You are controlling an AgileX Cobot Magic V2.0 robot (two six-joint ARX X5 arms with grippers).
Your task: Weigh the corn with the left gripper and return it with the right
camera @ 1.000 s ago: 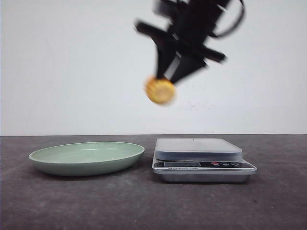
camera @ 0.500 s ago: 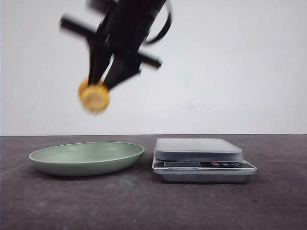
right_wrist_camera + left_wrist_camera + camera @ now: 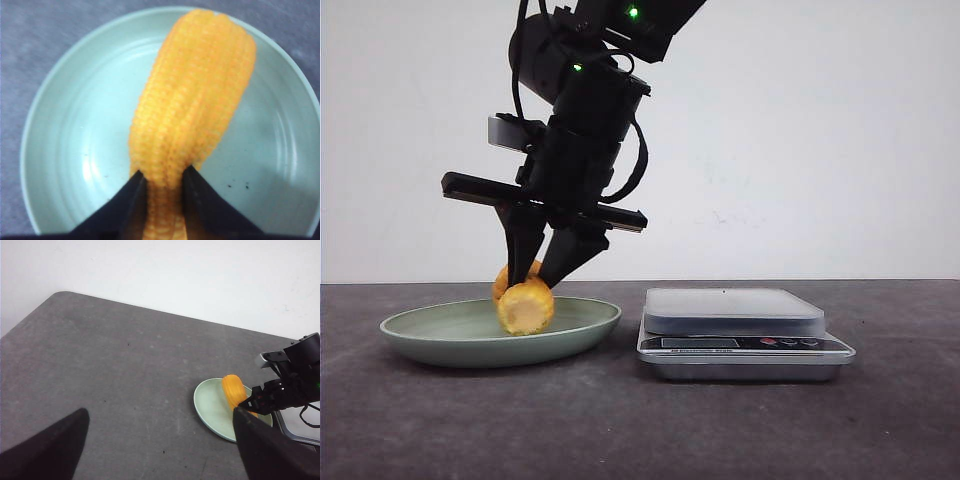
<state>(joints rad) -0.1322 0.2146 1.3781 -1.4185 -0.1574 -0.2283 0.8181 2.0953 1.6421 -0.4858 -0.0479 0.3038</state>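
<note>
Grey tabletop (image 3: 820, 430) carried one plate (image 3: 430, 340) and one scale (image 3: 740, 325); over the plate, the right gripper (image 3: 545, 268) pinched one corn (image 3: 525, 305), cut end facing forward.

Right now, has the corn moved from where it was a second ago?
Yes. In the front view the corn has gone left, away from above the scale, and down to the green plate, still held in the right pincer.

The plate (image 3: 450, 335) looks like smooth, faintly glossy glazed ware (pale green); the scale (image 3: 745, 335) has a shiny metal body under a matt platform, and the table (image 3: 640, 430) is dull, speckled grey
</note>
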